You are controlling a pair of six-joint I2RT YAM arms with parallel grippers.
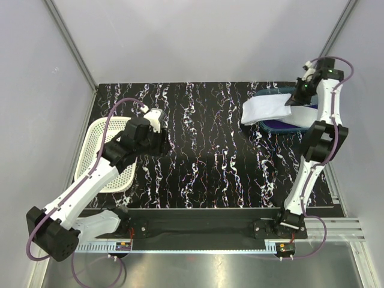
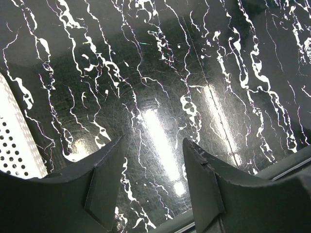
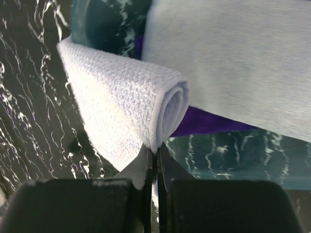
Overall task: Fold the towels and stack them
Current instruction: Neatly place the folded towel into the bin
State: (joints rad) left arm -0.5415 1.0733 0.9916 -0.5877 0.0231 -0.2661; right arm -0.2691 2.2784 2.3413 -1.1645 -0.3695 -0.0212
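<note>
Bench [image 1: 204,174] first: nothing cloth-like out on the open marble. The white basket [image 1: 96,144] sits at the left edge, and the part not hidden by the arm shows no towel. All the action is at the far right corner, in the teal bin [image 1: 275,92]. The purple towel [image 3: 204,124] lies at the bottom. The pale towel [image 1: 267,110] is doubled over on top, partly hanging over the bin's rim toward the bench. Can't spot the bear one. The right pincer [image 3: 156,154] is clamped tight on the pale towel's folded edge, and the left pincer [image 2: 154,145] hangs wide with nothing in it, near the basket. Looks late-stage to me, with that top towel unsettled.
</note>
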